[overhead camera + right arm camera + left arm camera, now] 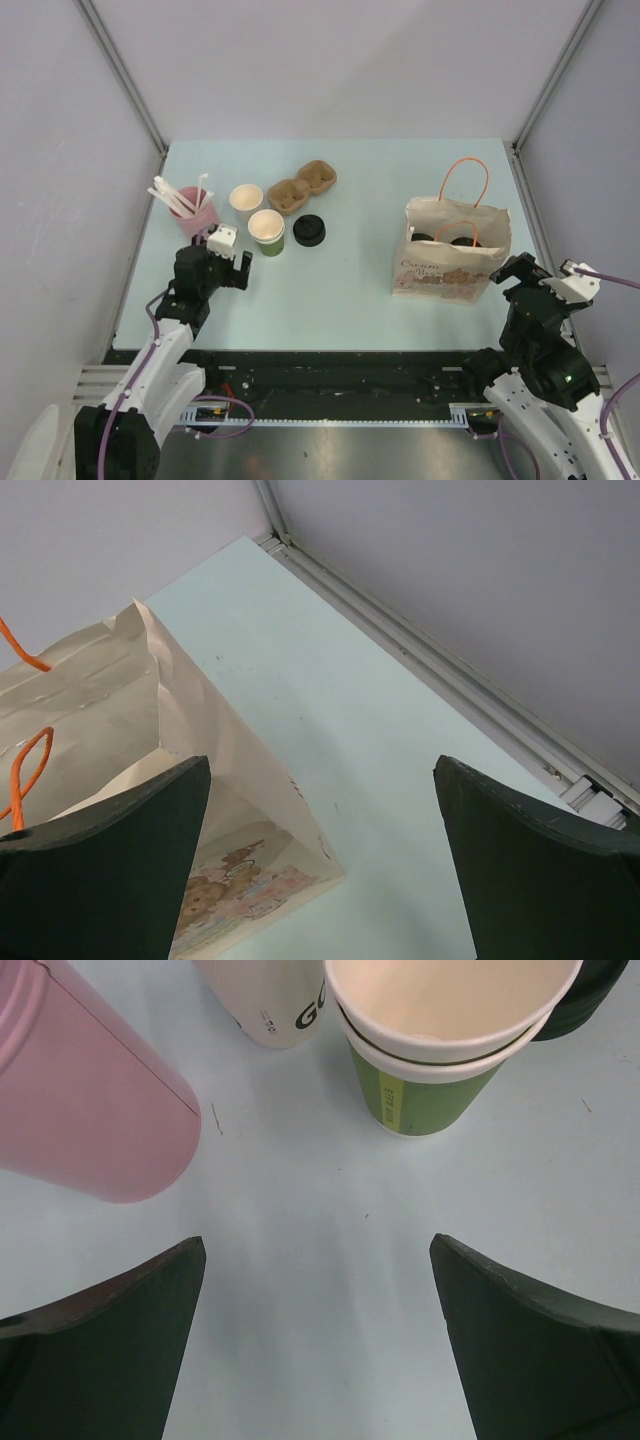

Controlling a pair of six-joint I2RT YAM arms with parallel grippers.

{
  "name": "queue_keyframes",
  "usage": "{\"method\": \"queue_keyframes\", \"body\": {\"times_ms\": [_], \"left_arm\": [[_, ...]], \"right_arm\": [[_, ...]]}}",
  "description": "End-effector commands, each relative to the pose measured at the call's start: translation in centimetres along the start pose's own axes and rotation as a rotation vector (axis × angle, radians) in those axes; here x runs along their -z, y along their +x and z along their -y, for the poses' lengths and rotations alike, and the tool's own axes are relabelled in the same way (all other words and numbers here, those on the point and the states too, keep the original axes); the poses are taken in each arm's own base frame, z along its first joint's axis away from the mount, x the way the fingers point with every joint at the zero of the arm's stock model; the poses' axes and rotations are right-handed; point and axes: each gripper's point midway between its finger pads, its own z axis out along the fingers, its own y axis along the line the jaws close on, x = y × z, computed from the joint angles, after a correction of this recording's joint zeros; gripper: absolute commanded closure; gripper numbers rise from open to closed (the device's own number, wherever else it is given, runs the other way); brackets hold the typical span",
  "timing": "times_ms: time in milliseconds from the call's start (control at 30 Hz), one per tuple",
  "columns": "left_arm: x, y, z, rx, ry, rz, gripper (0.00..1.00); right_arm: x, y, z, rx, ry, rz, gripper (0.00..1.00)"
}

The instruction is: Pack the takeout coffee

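Two round black lids (421, 237) (465, 242) show inside the open mouth of the paper bag (450, 270) with orange handles at the right; these are the lidded coffee cups, and their sides are hidden by the bag. My right gripper (520, 270) is open and empty just right of the bag. In the right wrist view (322, 765) the bag's corner (230, 810) lies by the left finger. My left gripper (232, 258) is open and empty at the left. It hovers over bare table (318, 1245), short of the lidless cups.
A pink cup of white straws (190, 205) (90, 1100), a lidless white cup (246, 200) (265, 1005) and a lidless green cup (266, 231) (430, 1070) stand before the left gripper. A loose black lid (309, 230) and a brown cardboard carrier (300, 185) lie beside them. Walls enclose the table.
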Motion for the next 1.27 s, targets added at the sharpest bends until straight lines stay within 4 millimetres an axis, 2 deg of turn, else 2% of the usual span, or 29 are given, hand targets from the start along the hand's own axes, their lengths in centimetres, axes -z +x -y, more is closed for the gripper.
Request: {"method": "queue_keyframes", "body": {"times_ms": [0, 1233], "left_arm": [[-0.2, -1.1, -0.1, 0.01, 0.002, 0.053, 0.0], [-0.4, -0.3, 0.1, 0.004, 0.01, 0.03, 0.0]], "right_arm": [[0.0, -0.4, -0.2, -0.063, -0.006, 0.016, 0.0], [0.0, -0.4, -0.4, -0.059, -0.017, 0.014, 0.0]]}}
